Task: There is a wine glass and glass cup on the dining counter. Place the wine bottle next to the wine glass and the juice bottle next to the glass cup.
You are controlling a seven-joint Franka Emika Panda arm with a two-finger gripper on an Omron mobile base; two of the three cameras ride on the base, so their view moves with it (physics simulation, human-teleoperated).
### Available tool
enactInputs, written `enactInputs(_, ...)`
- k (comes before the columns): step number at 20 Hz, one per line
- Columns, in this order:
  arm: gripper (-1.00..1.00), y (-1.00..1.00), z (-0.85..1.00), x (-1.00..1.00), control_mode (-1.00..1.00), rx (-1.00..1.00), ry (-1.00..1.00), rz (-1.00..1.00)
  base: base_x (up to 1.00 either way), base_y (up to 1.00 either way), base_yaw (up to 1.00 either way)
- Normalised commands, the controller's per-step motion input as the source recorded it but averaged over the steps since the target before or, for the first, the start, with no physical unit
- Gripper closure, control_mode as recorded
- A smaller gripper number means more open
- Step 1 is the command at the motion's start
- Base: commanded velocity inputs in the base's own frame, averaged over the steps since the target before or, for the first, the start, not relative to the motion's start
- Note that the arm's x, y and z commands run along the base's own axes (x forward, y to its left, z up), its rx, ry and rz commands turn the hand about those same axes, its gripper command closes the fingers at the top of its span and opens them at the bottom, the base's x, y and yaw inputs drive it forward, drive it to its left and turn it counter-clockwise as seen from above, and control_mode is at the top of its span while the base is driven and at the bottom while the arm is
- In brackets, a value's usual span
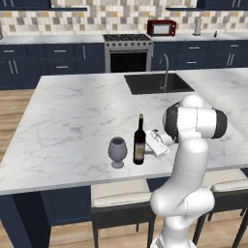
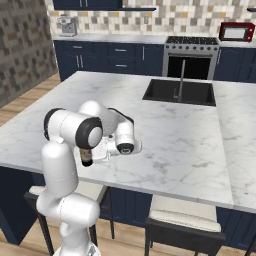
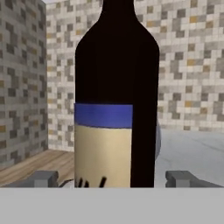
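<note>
The wine glass [image 1: 117,151] stands on the dining counter [image 1: 72,121] just left of the upright wine bottle [image 1: 139,141]. Right of the bottle, the gripper [image 1: 154,143] has its fingers [image 3: 43,178] spread apart, flanking it without clamping.

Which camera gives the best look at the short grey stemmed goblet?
The left base view: the short grey stemmed goblet stands whole, beside the tall dark wine bottle. In the hand view, a grey sliver peeks from behind the bottle. The right base view doesn't help.
</note>
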Motion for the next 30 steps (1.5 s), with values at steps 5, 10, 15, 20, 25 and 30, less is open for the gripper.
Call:
enactInputs(5,-1.0,-0.32,0.02,-0.07,-1.0,0.0,0.02,0.0,0.0,0.0,0.0)
enactInputs(10,-1.0,-0.35,0.13,-0.15,-1.0,0.0,0.0,0.0,0.0,0.0,0.0)
enactInputs(15,-1.0,-0.15,0.38,-0.36,-1.0,-0.06,0.0,-0.06,0.0,0.0,0.0)
enactInputs(20,-1.0,-0.09,0.42,-0.43,-1.0,-0.15,0.0,-0.12,0.0,0.0,0.0)
enactInputs(25,-1.0,-0.09,0.38,-0.45,-1.0,-0.21,0.0,-0.06,0.0,0.0,0.0)
enactInputs(30,-1.0,-0.08,0.35,-0.5,-1.0,-0.24,0.0,-0.04,0.0,0.0,0.0)
